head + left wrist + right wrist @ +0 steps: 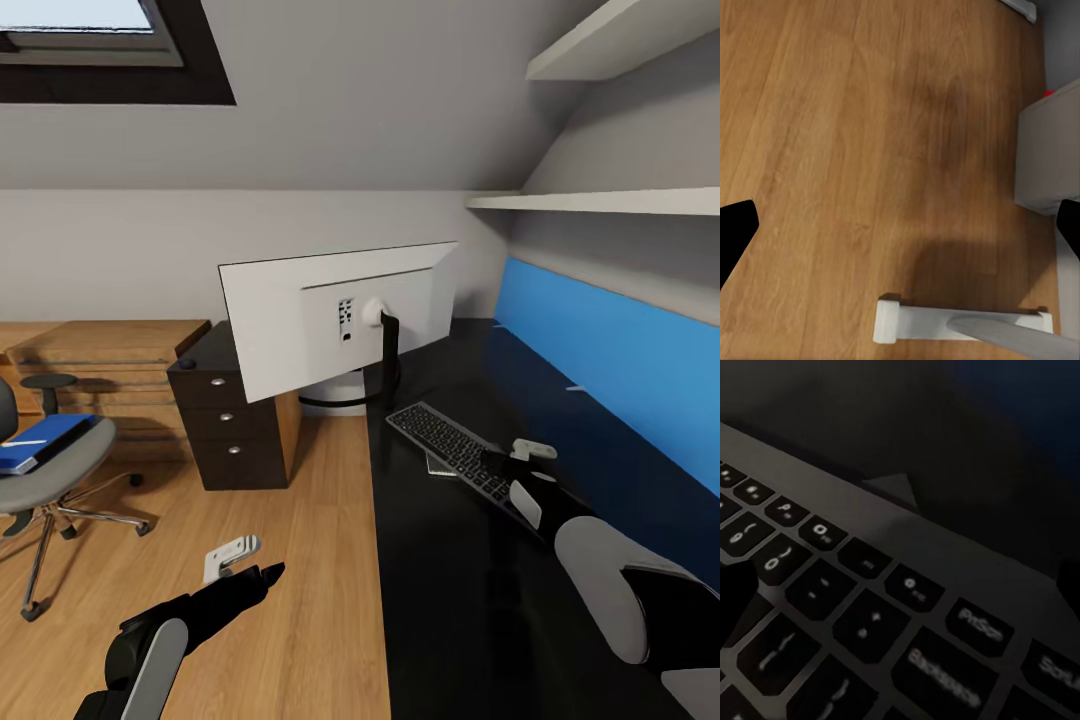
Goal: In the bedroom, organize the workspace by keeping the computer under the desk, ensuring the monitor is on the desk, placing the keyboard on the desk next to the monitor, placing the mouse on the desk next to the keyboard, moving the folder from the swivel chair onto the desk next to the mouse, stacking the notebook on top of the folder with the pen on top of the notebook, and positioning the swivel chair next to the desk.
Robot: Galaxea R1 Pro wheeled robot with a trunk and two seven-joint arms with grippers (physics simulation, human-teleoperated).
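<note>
The monitor (320, 325) stands on the black desk (450, 600) with its pale back toward me. The dark keyboard (445, 445) lies on the desk beside it. My right gripper (497, 464) (900, 585) hovers open right over the keyboard's (855, 607) near end, fingers spread wide. My left gripper (265, 574) (900, 225) hangs open over the wooden floor, holding nothing. At far left the swivel chair (60, 475) carries the blue folder (40, 440) on its seat. Mouse and notebook are not clearly in view; a white pen lies on the folder. I cannot tell if the grey box (1050, 150) is the computer.
A dark drawer unit (235, 425) stands on the floor left of the desk, with low oak shelving (100, 365) behind it. A blue back panel (620, 370) and wall shelves (600, 200) line the desk's right side. A white desk foot (945, 322) lies below the left gripper.
</note>
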